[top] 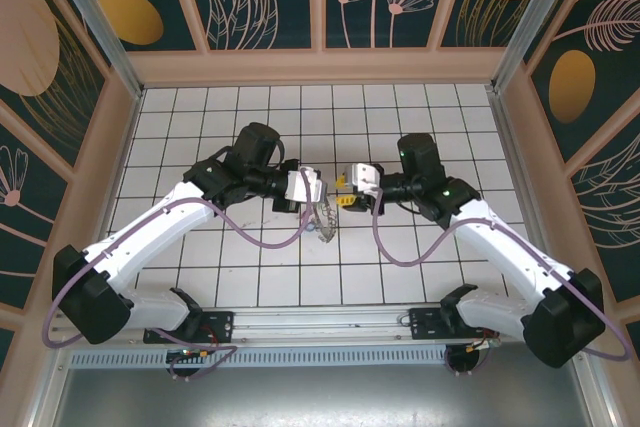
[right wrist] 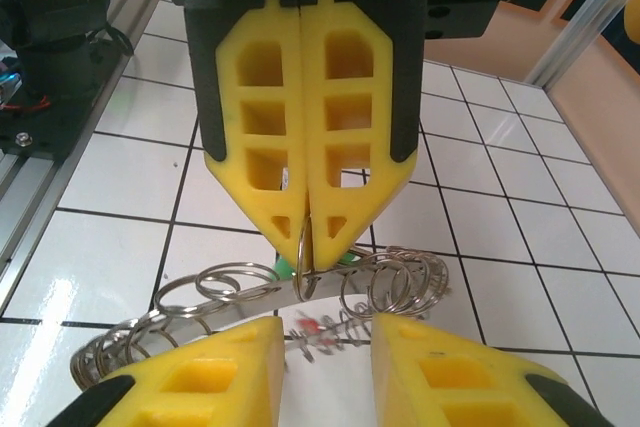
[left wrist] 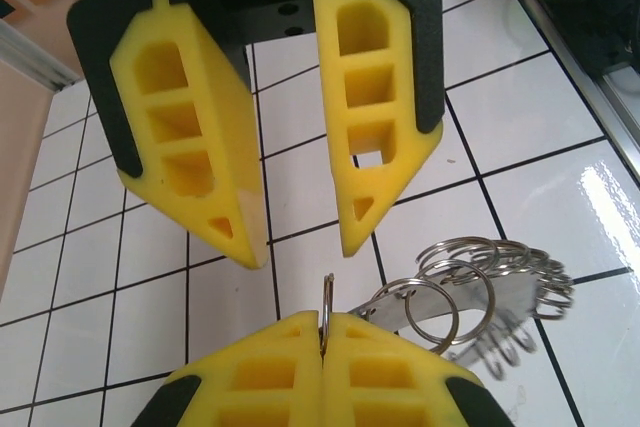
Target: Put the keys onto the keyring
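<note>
**Left to right:** The left arm (top: 150, 237) reaches in from the near edge of the white tiled table (top: 250, 277), and its left gripper (top: 312, 190) is held over the middle of the grid. Seen from its own wrist, that gripper's yellow pads (left wrist: 270, 377) are pressed flat together on one thin wire loop of the keyring (left wrist: 490, 287). The loop stands upright out of the seam between the pads. The rest of the keyring is a silvery coil of overlapping wire loops that trails off to one side above the tiles. From overhead it hangs just below the point where the two grippers meet.

Directly opposite, nose to nose with the first, is the right gripper (top: 345, 192). Its yellow fingers (right wrist: 200, 387) stand apart with clear space between them and grip nothing. From the right wrist the parted fingers frame the left gripper's closed tips and the pinched loop, with the coil spreading to either side behind them.

A green key head (right wrist: 287, 267) peeks out just behind the pinched loop, among the wires. Lower down, between the right gripper's open fingers, sits a small red blur (right wrist: 312, 327). It may be another key head, but the view is too soft to be sure. The right arm (top: 500, 247) runs back to its base at the near right of the table.
</note>
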Controlling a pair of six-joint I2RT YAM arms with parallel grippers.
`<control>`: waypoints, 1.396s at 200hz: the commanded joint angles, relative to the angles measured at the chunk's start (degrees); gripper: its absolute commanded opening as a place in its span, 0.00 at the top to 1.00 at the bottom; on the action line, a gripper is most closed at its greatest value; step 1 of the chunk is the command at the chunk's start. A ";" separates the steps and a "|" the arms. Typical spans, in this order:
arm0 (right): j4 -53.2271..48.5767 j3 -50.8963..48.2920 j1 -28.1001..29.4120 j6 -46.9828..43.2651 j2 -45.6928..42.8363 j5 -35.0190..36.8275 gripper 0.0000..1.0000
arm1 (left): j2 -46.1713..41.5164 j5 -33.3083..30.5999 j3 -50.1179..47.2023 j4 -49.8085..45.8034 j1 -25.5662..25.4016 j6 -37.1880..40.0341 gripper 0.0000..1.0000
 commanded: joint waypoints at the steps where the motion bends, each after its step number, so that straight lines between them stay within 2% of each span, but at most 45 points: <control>1: -3.12 1.90 0.88 -1.44 1.04 -1.24 0.70 | 0.49 0.03 2.10 0.66 -0.32 0.31 1.00; 112: 5.35 -0.02 3.29 2.31 1.74 1.00 0.77 | 1.34 1.85 2.01 1.25 -0.26 0.64 1.00; 133: 5.42 -0.02 3.38 2.32 2.38 1.32 0.85 | 1.52 2.20 2.19 1.59 -0.29 0.67 1.00; 158: 7.50 -1.16 4.18 3.53 2.80 3.03 0.90 | 1.70 2.60 2.36 2.55 -0.26 -0.43 1.00; 171: 10.99 -2.68 4.60 6.00 2.65 4.44 1.00 | 1.98 3.06 2.54 2.82 -0.33 -1.18 1.00; 207: 22.24 -8.81 5.07 12.12 -0.34 5.79 1.00 | 1.58 2.44 1.87 5.45 -0.31 -3.32 1.00; 224: 30.98 -12.61 4.30 18.32 -2.45 4.69 1.00 | -0.98 2.02 -0.48 9.64 -0.33 -4.44 0.92; 243: 43.30 -17.95 4.16 26.66 -4.93 6.59 1.00 | -4.69 0.99 -4.95 17.10 -0.27 -7.42 0.70; 279: 50.02 -21.87 4.27 29.65 -7.31 8.06 1.00 | -8.68 -1.25 -7.94 17.66 -0.15 -7.05 0.59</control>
